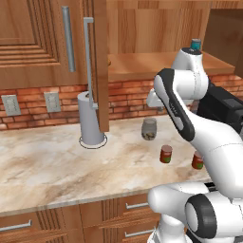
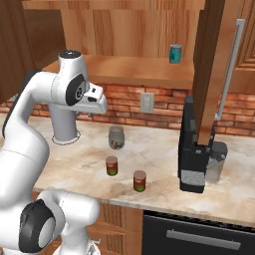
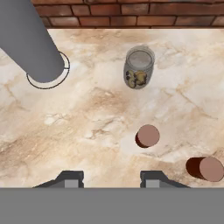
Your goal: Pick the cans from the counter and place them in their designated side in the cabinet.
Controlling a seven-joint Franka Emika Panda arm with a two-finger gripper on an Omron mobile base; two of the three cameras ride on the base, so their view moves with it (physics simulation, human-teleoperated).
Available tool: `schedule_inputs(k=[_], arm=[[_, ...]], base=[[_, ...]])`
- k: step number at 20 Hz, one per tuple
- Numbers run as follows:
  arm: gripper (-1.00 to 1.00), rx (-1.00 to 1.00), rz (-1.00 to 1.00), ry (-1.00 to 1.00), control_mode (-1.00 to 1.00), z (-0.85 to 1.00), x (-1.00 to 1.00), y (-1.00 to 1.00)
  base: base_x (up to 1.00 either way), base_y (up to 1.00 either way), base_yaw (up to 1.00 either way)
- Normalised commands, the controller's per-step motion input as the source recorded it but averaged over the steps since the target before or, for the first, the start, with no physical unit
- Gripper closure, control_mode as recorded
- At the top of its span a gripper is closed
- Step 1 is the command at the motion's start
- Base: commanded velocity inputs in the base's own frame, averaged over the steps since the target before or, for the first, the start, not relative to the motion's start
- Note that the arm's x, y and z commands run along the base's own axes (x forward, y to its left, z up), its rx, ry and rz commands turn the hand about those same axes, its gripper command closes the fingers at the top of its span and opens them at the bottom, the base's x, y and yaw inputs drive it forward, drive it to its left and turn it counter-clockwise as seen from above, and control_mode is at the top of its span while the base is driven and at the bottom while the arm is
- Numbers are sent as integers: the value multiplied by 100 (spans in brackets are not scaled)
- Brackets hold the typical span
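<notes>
- Two red cans stand on the counter (image 1: pixel 57 166), lower centre-right of the left base view: near can (image 1: pixel 166 154) and far can (image 1: pixel 198 160), set apart from each other, both upright.
- Likely light, rigid metal, smooth sides, so slippery if pinched off-centre. I'd take the near can (image 3: pixel 147 136) across its round side wall, mid-height, jaws either side.
- gripper (image 3: pixel 107 180) hovers above the counter, holding nothing. The tips show a gap at the bottom edge of the hand view, and it is open; it needs no more spreading before a can fits.
- Glass jar (image 3: pixel 139 68) sits behind the cans, upper centre of the hand view; fragile, keep clear.
- Grey paper-towel holder (image 1: pixel 90 121) stands left of centre, well apart from the cans.
- cabinet (image 2: pixel 134 67) shelf is open at the top of the right base view, a teal can (image 2: pixel 175 54) already on it.
- Open door edge (image 2: pixel 209 69) and the black coffee machine (image 2: pixel 195 154) stand right of the lift path.
</notes>
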Motion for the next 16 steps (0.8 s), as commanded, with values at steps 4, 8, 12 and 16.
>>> schedule_inputs(k=[4,8,12,16], arm=[[-100,0,0,0,-100,-3,-8,0],[-100,0,0,0,-100,-10,-11,0],[-100,0,0,0,-100,-11,-11,-2],[-100,0,0,0,-100,-9,-8,-3]], base=[[0,0,0],[0,0,0],[0,0,0],[0,0,0]])
